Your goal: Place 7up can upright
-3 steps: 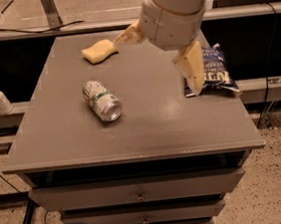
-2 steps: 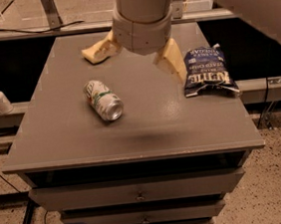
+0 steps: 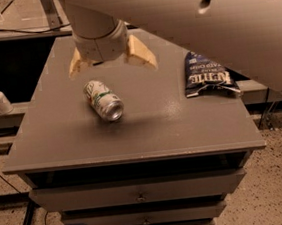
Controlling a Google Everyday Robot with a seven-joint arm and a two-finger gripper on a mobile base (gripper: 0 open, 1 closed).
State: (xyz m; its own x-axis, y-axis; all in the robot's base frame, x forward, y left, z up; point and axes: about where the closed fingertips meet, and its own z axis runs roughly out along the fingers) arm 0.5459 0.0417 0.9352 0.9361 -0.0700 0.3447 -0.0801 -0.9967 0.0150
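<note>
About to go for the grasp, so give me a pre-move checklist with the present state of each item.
1. The 7up can upright: not ok, it lies on its side on the table.
2. The gripper free: ok, open and holding nothing.
3. The gripper lined up over the can: cannot tell; it appears just beyond the can, well above the table.
4. Space around the can: ok, the chip bag lies apart, off to one side.
5. Can away from the table edges: ok.
</note>
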